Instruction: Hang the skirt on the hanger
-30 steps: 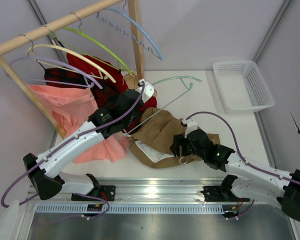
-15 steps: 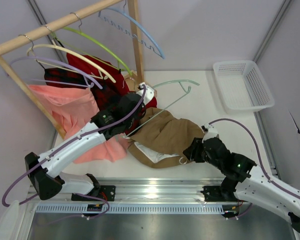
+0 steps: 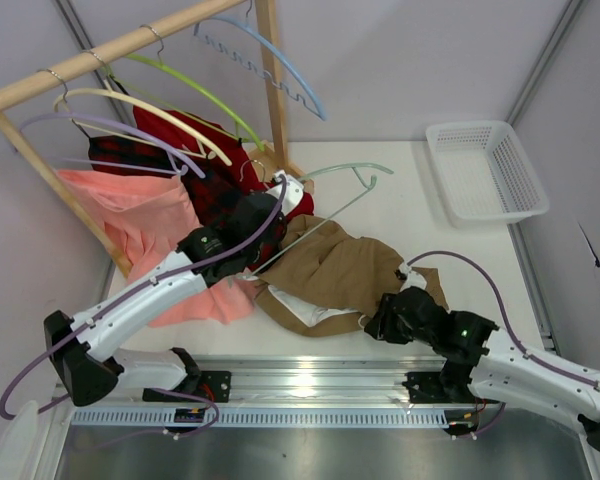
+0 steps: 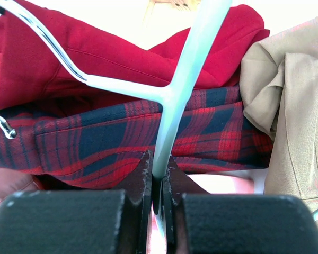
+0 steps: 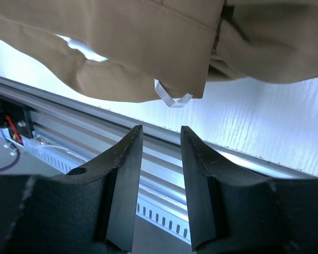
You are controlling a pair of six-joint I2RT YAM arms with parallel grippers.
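Note:
The tan skirt point(image 3: 330, 272) lies crumpled on the table, with a white loop point(image 5: 172, 100) hanging from its near hem. The pale sage-green hanger point(image 3: 352, 168) slants from the skirt's top toward the back. My left gripper point(image 4: 158, 159) is shut on the hanger's bar point(image 4: 183, 79), above the plaid cloth, and the silver hook point(image 4: 42, 42) curves off to the left. My right gripper point(image 5: 160, 131) stands open with nothing between its fingers. It is just in front of the skirt's near hem, over the table's front edge. From above, it point(image 3: 380, 322) sits at the skirt's front right corner.
A wooden rack point(image 3: 110, 50) at the back left carries several hangers. A red-and-black plaid skirt point(image 3: 195, 165) and a salmon-pink skirt point(image 3: 140, 220) hang there. A white basket point(image 3: 485, 170) stands at the back right. A metal rail point(image 3: 300, 380) runs along the front edge.
My right gripper has drawn back from the top of the skirt to its near hem, and its jaws have narrowed. The skirt's right side lies about where it was. The left gripper still holds the hanger.

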